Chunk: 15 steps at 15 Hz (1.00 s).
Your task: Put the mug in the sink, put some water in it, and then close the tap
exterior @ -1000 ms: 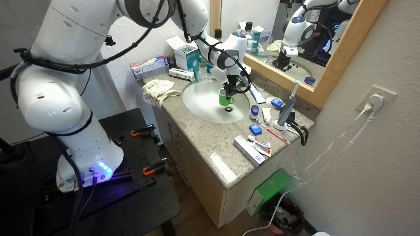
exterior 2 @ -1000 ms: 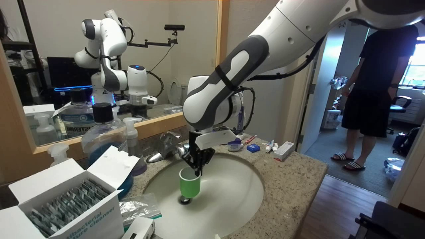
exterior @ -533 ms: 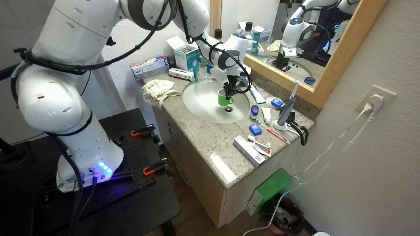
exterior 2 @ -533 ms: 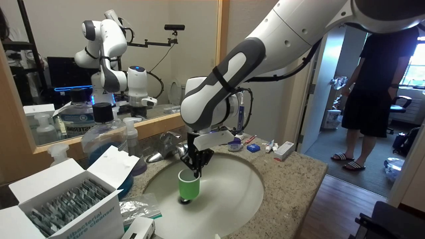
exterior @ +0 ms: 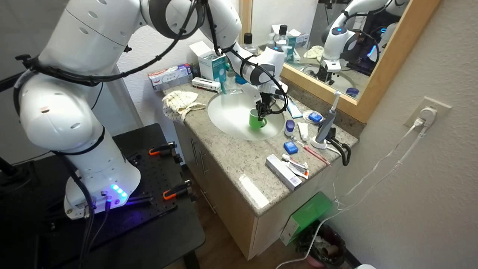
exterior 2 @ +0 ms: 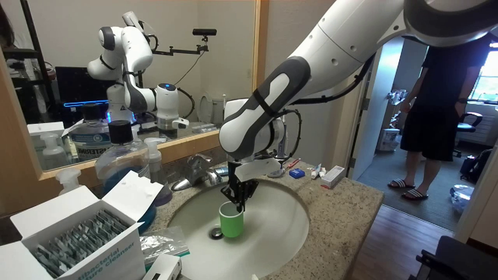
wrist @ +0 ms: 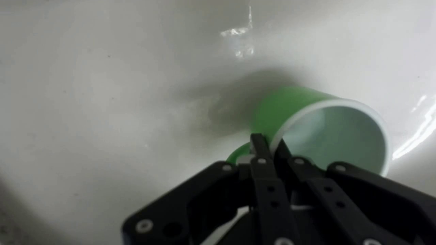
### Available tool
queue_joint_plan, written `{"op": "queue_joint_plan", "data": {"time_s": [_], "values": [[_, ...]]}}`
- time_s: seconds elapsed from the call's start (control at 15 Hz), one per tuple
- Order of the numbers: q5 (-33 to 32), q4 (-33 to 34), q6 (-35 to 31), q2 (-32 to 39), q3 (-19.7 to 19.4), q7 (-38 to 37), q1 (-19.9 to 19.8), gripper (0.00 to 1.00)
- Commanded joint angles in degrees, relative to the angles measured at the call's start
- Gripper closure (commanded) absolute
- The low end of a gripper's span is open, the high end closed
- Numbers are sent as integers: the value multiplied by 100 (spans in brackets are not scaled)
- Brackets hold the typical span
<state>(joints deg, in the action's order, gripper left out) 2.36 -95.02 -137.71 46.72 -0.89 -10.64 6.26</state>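
The green mug (exterior: pixel 255 120) is inside the white sink (exterior 2: pixel 272 229), roughly upright beside the drain (exterior 2: pixel 216 233). My gripper (wrist: pixel 271 143) is shut on the mug's white rim near the handle, with a finger on either side of the wall. In the wrist view the mug (wrist: pixel 281 107) leans into the picture, its pale inside partly showing. Whether its base touches the basin, or whether it holds water, I cannot tell. The chrome tap (exterior 2: pixel 196 171) stands at the basin's back edge, behind and to the left of the gripper (exterior 2: pixel 240 208) in an exterior view.
An opened box of sachets (exterior 2: pixel 89 237), a mouthwash bottle (exterior 2: pixel 122 155) and a pump bottle (exterior 2: pixel 154 155) crowd the counter by the tap. A mirror (exterior 2: pixel 186 77) rises behind. Opposite lie a blue floss box (exterior: pixel 291 147), toothpaste boxes and an upright electric toothbrush (exterior: pixel 325 127).
The gripper has carried the mug lower into the sink and away from the tap side. The drain, formerly just below the mug, now shows beside it in an exterior view. The grip is unchanged.
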Motion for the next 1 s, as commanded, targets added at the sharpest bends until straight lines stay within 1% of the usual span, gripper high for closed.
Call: {"op": "queue_joint_plan", "data": {"time_s": [0.0,0.67,0.93], "values": [[0,14,57,71,-46,-64,-83,98],[-45,399,180,291,0,-122,96,98],[-3,480,164,333,27,-99,98,98]]}}
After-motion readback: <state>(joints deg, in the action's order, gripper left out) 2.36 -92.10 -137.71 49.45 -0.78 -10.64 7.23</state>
